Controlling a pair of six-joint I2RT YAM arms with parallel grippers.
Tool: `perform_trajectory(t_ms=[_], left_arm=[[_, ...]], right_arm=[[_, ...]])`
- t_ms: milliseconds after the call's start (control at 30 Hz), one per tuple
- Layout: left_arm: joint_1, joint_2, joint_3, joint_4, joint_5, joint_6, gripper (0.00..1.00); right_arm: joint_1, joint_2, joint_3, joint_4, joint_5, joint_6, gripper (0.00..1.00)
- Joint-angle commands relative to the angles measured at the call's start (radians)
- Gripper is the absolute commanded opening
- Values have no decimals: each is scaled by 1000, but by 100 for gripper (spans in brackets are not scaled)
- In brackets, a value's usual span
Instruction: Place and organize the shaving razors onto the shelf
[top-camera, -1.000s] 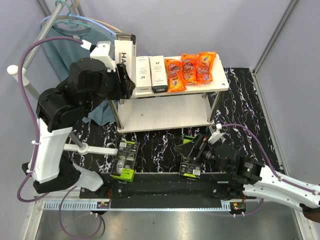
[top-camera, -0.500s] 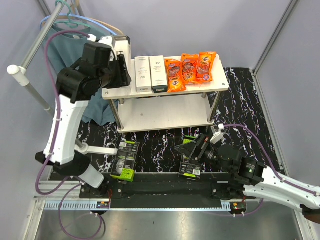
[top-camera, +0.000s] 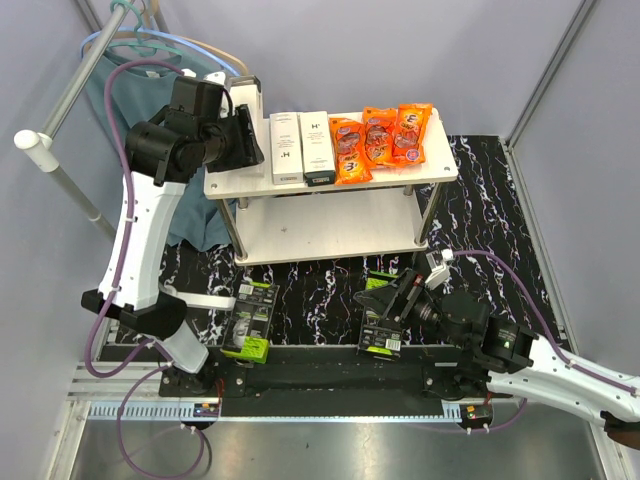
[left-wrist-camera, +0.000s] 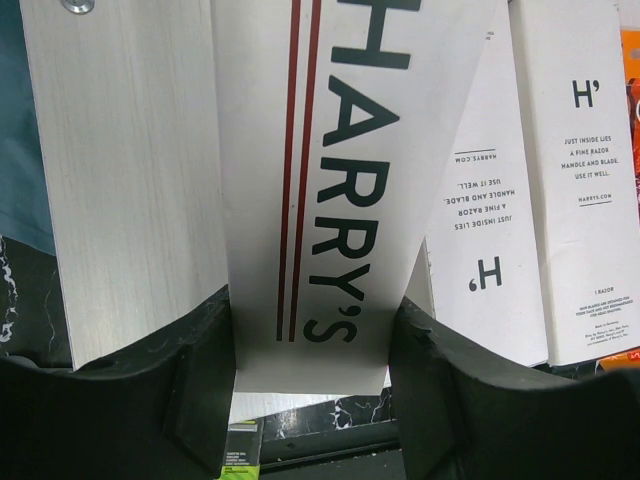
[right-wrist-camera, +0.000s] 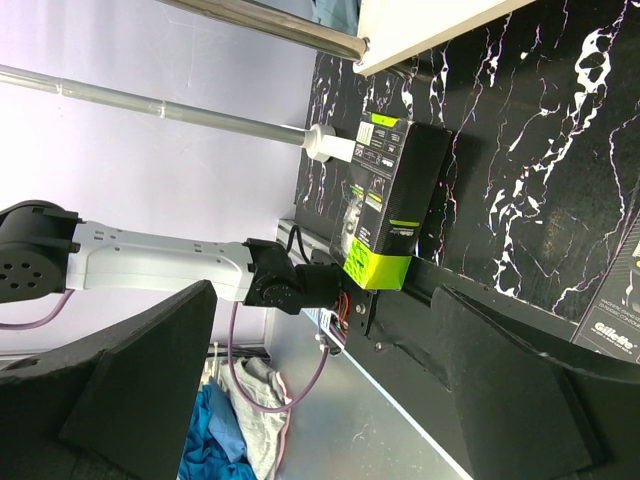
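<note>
Left gripper (left-wrist-camera: 315, 340) clamps the white HARRY'S box (left-wrist-camera: 340, 150) near one end; likely light, stiff, slick cardboard. Right gripper (right-wrist-camera: 330, 380) gapes wide, empty.

Robot lab cell, this one: plain lilac partition walls (top-camera: 400, 50), black marble-patterned worktop (top-camera: 480, 200), metal clothes rail (top-camera: 65, 180) with teal shirt (top-camera: 195, 228) upper left.

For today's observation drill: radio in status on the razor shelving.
Left gripper shut on white Harry's box, over shelf left end. Right gripper open, over one black box. Two white boxes shelved, both black boxes on table. Orange packets crowd shelf's right.
</note>
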Motion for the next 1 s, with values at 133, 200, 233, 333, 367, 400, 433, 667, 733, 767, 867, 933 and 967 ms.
perform_trajectory(t_ms=[133,200,233,333,367,400,433,667,733,767,867,933,967], left_arm=[[9,4,-8,5,45,-19,25],[9,-3,-11,1,45,-32,32],[7,-4,-9,1,56,-33,34],[7,-4,-6,-5,68,-45,38],[7,-3,-6,-11,68,-47,39],[7,-3,-14,-11,92,-47,41],[7,-3,-19,-14,103,-47,45],[7,-65,-74,20,113,-53,56],[7,-76,-85,28,100,-59,59],[7,-79,-88,28,99,-62,60],[7,-84,-95,29,106,-62,66],[5,-87,-103,28,103,-62,69],[7,-92,-108,28,100,-62,69]], right_arm=[[6,-5,0,-2,3,12,100],[6,-5,-3,0,1,10,100],[4,-5,-1,-2,1,12,100],[6,-5,-4,-2,0,13,100],[6,-5,-3,0,-2,13,100],[4,-7,-4,1,-2,13,100],[4,-5,-3,0,-2,13,100],[6,-4,-3,0,-2,15,100],[6,-5,-3,0,-3,15,100],[4,-2,-4,3,-2,15,100],[4,0,-4,3,-8,13,100],[6,-2,-3,0,-8,15,100],[6,-5,-4,0,-8,13,100]])
